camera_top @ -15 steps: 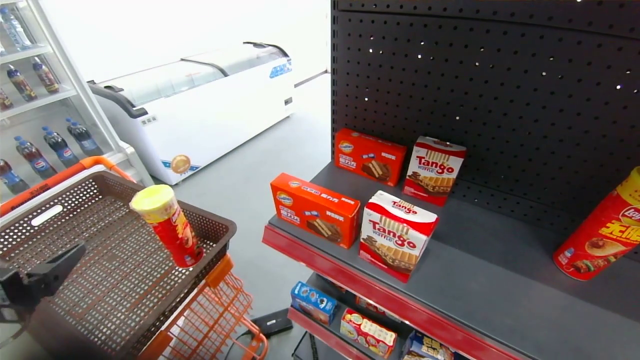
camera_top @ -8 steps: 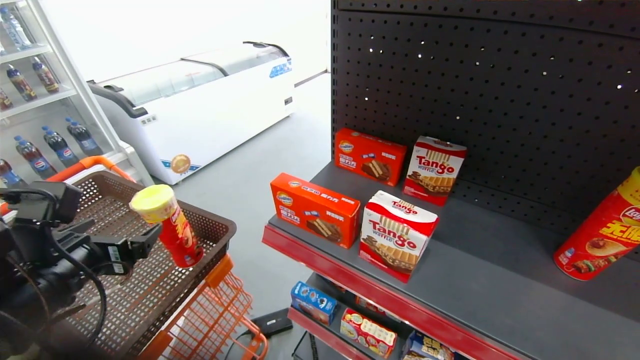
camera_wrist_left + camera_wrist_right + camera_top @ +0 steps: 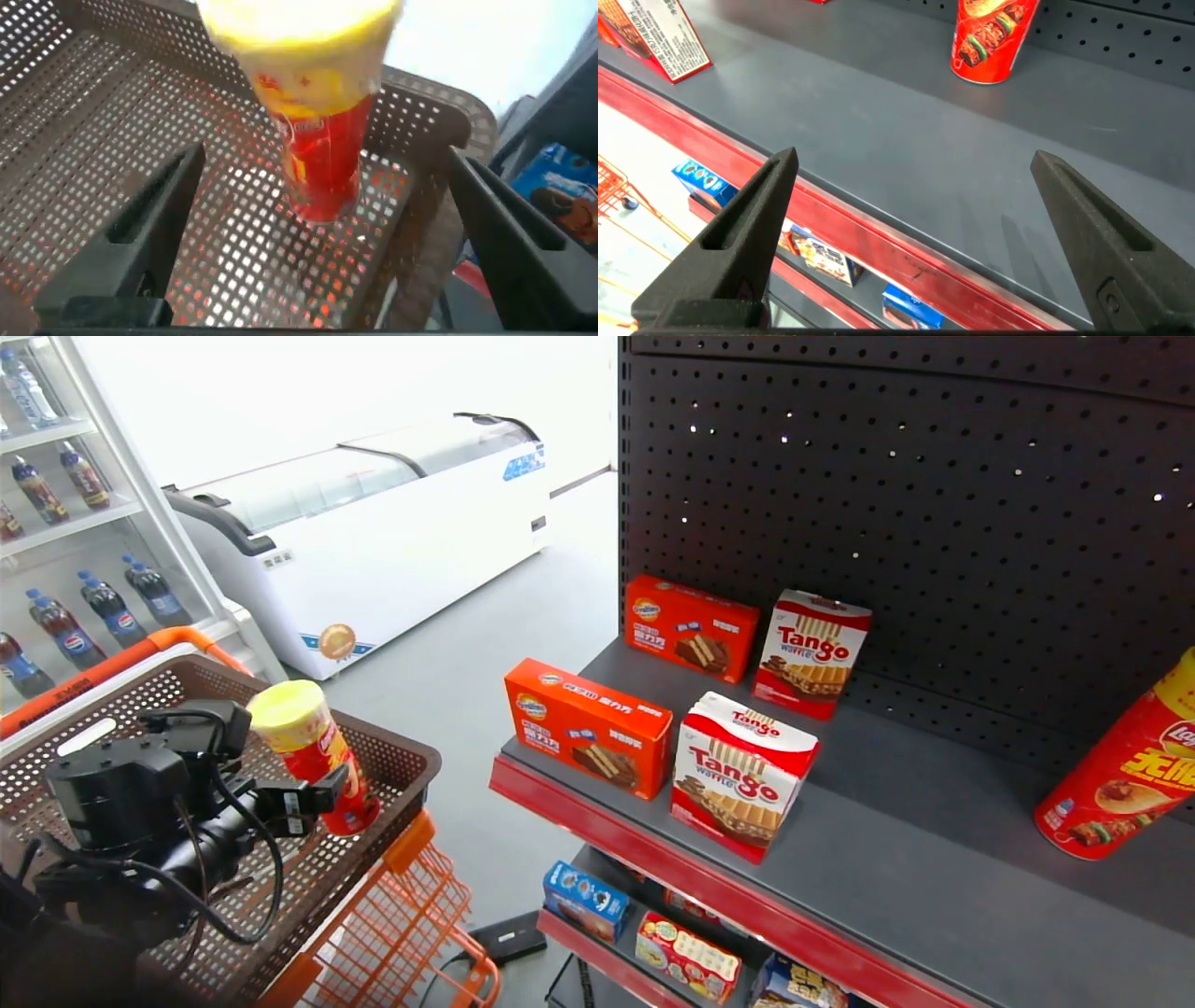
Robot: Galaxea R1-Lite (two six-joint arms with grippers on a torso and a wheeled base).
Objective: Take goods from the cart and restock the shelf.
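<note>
Shop aisle, grey floor, bright white wall behind. Far left, a glass cooler point(image 3: 56, 523) lined with dark soda bottles. Next to it, a white chest freezer point(image 3: 373, 541) with a curved glass top.

Lower left, an orange wire cart point(image 3: 392, 933) carrying a brown perforated basket point(image 3: 401, 756). In the basket's corner nearest the shelf, a red can point(image 3: 308, 747) with a yellow lid, standing on its base and leaning a little. Left gripper point(image 3: 324, 163) level with the can's lower half, fingers spread wide on either side of it and, in the left wrist view, well clear of its wall.

Across the aisle to the right, a grey shelf point(image 3: 934, 859) with a red front edge, backed by black pegboard point(image 3: 887, 476). At its left end, two orange boxes point(image 3: 588, 728), one at the front edge and one near the back. Just right of each, two upright red-and-white wafer boxes point(image 3: 742, 775), likewise front and back. Below, small packs point(image 3: 583, 899) on a lower shelf. Far right, a big can point(image 3: 1120, 775), red and yellow, upright near the pegboard.

Right gripper point(image 3: 915, 161) above the shelf's grey board near the red edge, fingers parted wide, the big can beyond them.
</note>
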